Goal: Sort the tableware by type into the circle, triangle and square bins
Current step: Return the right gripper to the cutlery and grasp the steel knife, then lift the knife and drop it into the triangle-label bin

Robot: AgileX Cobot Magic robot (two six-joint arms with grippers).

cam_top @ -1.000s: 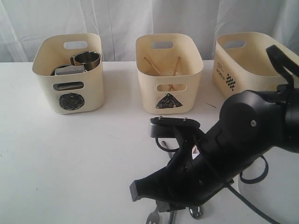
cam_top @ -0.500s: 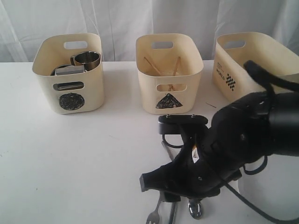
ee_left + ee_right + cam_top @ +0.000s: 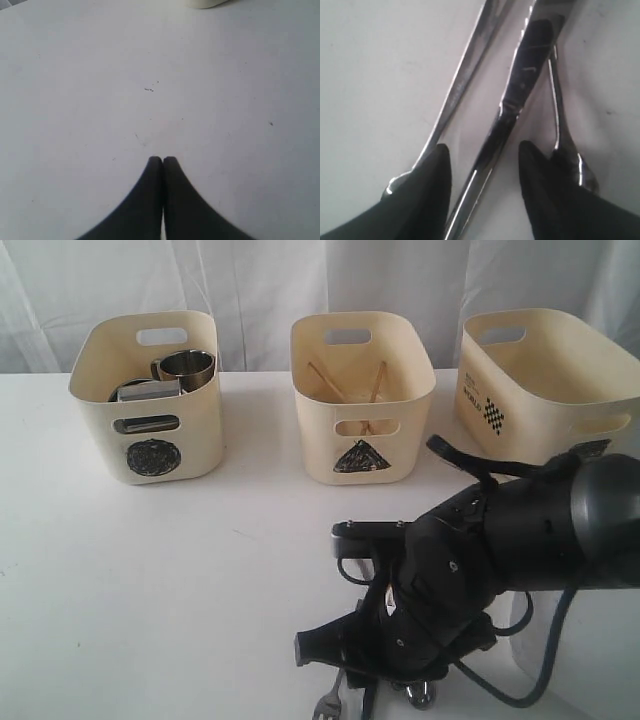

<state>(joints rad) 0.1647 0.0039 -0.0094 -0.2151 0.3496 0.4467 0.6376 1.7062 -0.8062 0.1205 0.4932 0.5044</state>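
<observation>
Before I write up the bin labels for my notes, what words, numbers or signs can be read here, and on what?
No word or number reads clearly.
Black scribbled circle: sign on the left bin.
Black triangle: sign on the middle bin.
Checkered square: sign on the right bin.
Dark vertical print beside that square: too small to read.

square bin [image 3: 540,410] cream (checkered mark) | knife [image 3: 507,110] steel-grey | table [image 3: 150,570] white

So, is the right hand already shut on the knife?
No, the right wrist view shows the right hand open, its fingers apart on either side of the knife.
</observation>
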